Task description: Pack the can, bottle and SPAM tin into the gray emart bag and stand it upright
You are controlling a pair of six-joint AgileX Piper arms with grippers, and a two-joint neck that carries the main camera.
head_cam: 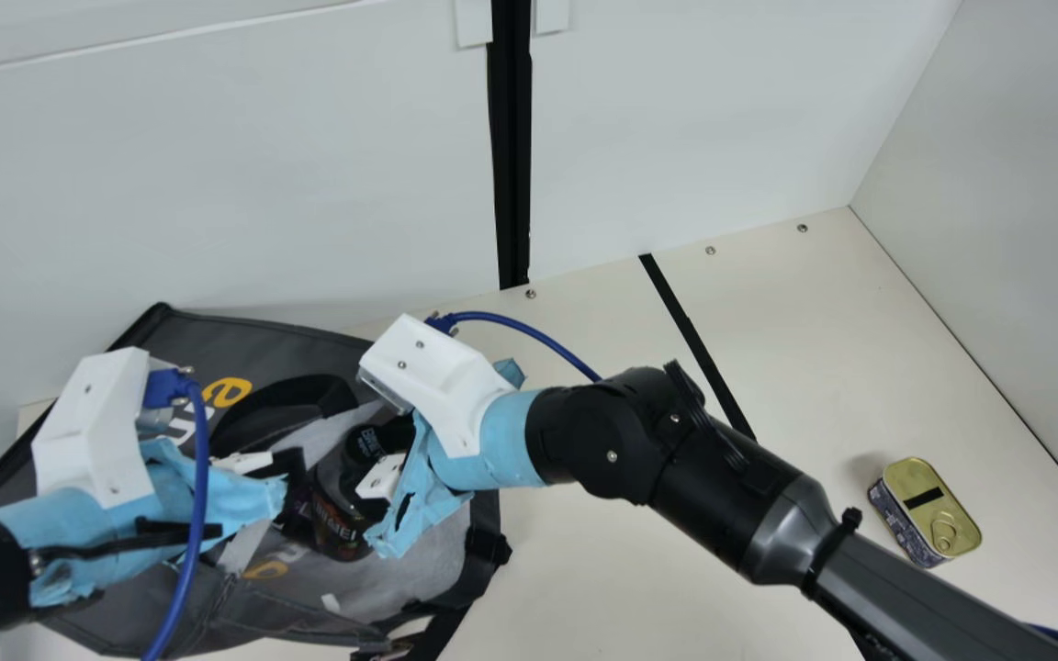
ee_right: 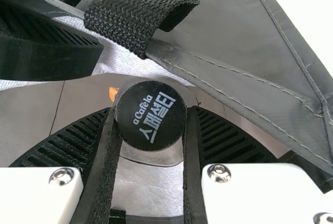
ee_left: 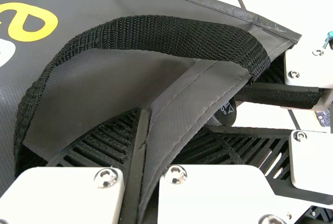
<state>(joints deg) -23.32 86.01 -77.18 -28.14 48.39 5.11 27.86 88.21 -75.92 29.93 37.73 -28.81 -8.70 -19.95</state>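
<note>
The bottle (head_cam: 338, 525) is held upright or nearly so in the mouth of the gray emart bag (head_cam: 263, 341), its black cap (ee_right: 151, 114) set between the jaws of the right gripper (head_cam: 369, 452), which are parted by the cap's width and clamped on it. A fold of the bag's edge (ee_left: 190, 109) is pinched between the nearly closed jaws of the left gripper (head_cam: 290, 468). The SPAM tin (head_cam: 928, 509) is seen on the surface (head_cam: 575, 569), well apart from the bag, to its right.
</note>
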